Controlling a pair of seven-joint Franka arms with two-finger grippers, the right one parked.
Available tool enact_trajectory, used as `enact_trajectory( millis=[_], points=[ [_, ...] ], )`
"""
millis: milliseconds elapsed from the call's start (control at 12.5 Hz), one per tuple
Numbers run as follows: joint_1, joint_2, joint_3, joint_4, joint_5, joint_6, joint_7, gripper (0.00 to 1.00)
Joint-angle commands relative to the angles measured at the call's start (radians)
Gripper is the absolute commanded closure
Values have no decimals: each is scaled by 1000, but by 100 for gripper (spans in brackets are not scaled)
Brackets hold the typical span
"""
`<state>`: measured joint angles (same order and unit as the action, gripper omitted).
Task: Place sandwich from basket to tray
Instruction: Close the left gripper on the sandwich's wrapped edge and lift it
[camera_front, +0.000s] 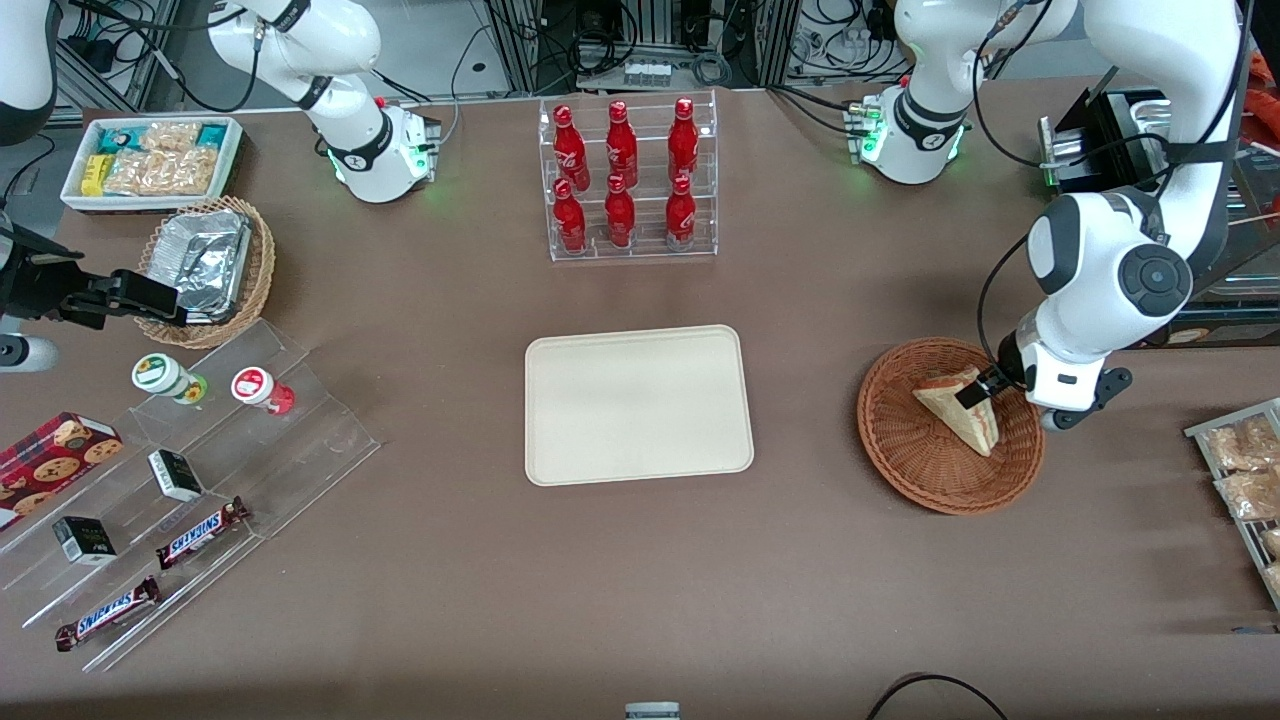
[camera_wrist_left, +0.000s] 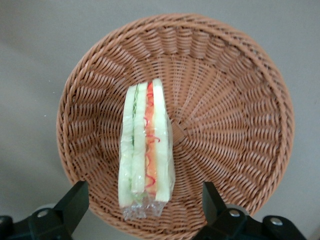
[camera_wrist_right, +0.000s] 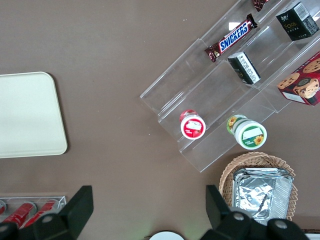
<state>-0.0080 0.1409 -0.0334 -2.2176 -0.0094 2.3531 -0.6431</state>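
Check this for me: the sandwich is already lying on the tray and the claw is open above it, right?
Not quite. The front view shows the sandwich in the basket; the tray holds nothing. The claw is open above the sandwich, as the left wrist view shows.

Bright, even light; soft shadows.

a robotics lab: cable racks (camera_front: 640, 40) edge a mock shop table (camera_front: 440, 560).

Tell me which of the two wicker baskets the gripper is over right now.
The reddish-brown basket toward the working arm's end, holding the sandwich. The gripper hangs open above it. The lighter tan basket holds foil containers instead.
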Motion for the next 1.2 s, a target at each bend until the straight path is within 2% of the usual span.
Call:
enact_trajectory(
  millis=[0,957,1036,1116],
  points=[
    [2,-34,-2,-104,-6,124,-49,0],
    [3,69,-3,-125,-11,219,-52,0],
    [3,69,-3,-125,-12,219,-53,11],
    [3,69,-3,-125,-21,218,-55,42]
  ],
)
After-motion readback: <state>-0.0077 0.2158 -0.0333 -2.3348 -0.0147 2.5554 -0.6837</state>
